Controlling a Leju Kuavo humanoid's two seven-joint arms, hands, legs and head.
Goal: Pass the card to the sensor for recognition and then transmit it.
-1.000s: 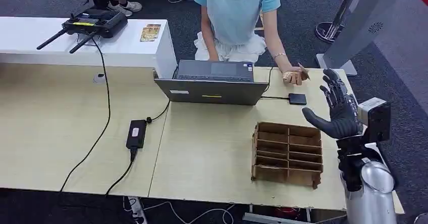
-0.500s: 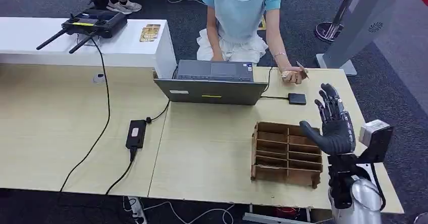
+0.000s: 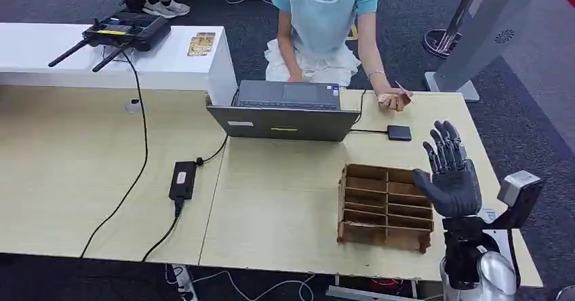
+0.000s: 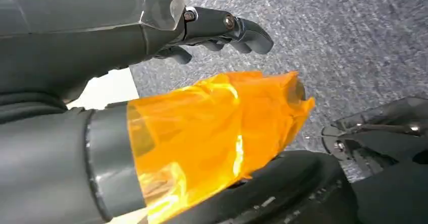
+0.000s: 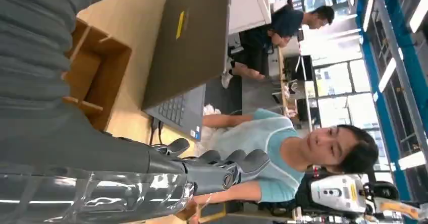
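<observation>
A person seated behind the table pinches a small brown card [image 3: 403, 90] in one hand [image 3: 391, 100], just above the tabletop beside the laptop. The black flat sensor [image 3: 399, 133] lies on the table in front of that hand, wired to the laptop. My right hand [image 3: 451, 175] is raised palm-forward with its fingers [image 5: 222, 167] spread and holds nothing. It hovers over the right end of the wooden divider box [image 3: 385, 206], nearer to me than the sensor and card. My left hand [image 4: 217, 24] hangs over grey carpet, fingers loosely extended and holding nothing.
A grey laptop [image 3: 285, 111] stands open at the table's [image 3: 285, 199] far middle. A black power brick [image 3: 183, 179] and cables lie to the left. On the white counter [image 3: 41, 50] sits a black controller [image 3: 125, 30]. A grey stand [image 3: 485, 36] rises at the right.
My right hand has drawn back from the card toward me and sunk lower, staying open. The person's hand still holds the card at about the same spot.
</observation>
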